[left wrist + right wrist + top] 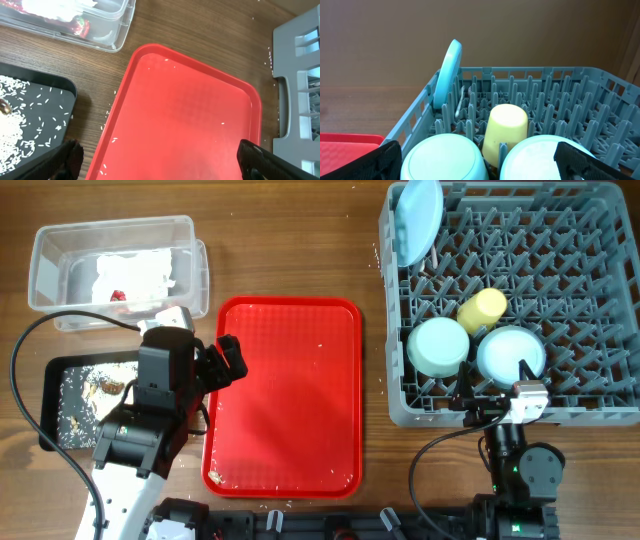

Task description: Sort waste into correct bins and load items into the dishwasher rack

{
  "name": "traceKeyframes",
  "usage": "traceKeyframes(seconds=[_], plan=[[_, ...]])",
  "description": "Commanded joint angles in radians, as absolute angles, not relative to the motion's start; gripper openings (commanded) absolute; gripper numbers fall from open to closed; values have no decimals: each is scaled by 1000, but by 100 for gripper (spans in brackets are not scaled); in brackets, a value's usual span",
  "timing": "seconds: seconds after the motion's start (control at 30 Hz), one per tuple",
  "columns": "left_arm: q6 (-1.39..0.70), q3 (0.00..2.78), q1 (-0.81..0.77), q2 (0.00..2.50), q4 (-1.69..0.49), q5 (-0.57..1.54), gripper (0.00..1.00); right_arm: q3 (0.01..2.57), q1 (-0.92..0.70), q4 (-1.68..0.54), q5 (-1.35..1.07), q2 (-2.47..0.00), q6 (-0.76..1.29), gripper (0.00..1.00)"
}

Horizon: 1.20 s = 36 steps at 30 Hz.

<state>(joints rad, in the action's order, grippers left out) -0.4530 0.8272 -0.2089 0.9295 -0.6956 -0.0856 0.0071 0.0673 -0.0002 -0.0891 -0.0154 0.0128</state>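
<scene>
**Left pincer** [160,167]: fingers spread wide, nothing between them, at the left edge of the red tray [290,410] in the centre of the overhead frame.

**Right pincer** [480,170]: fingers spread wide, nothing between them, at the lower edge of the dishwasher rack [590,310], which fills the right of the overhead frame.

**Rack contents:**
- The light blue plate [418,220] stands on edge in the upper left corner.
- The yellow cup [482,308] sits among the pegs near the middle.
- 2 bowls lie side by side just below the cup, bases up: the mint green bowl [438,345] on the left and the light blue bowl [510,352] on the right.

**Bins:**
- The clear tub [45,265], upper left of the worktop [300,240], holds the crumpled white wrapper [135,272] with red marks.
- The black tray [57,86], middle left, holds rice-like crumbs [10,135] and brown scraps [108,387].

**Residue:** a few stray grains [114,140] lie on the red tray.
</scene>
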Motion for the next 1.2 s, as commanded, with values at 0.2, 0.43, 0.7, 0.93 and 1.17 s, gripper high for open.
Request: traceKeyframes(seconds=[0.2, 0.43, 0.7, 0.93, 1.17], plan=[[-343, 775, -213, 805, -710, -106, 100, 6, 72, 3, -83, -4, 0, 100], [-317, 619, -212, 542, -657, -106, 100, 6, 72, 3, -83, -4, 0, 100], [-318, 540, -212, 427, -597, -105, 100, 6, 72, 3, -83, -4, 0, 100], [-317, 432, -168, 327, -492, -70, 100, 6, 72, 3, -83, -4, 0, 100], [-313, 297, -93, 199, -362, 39, 100, 5, 72, 3, -83, -4, 0, 100]])
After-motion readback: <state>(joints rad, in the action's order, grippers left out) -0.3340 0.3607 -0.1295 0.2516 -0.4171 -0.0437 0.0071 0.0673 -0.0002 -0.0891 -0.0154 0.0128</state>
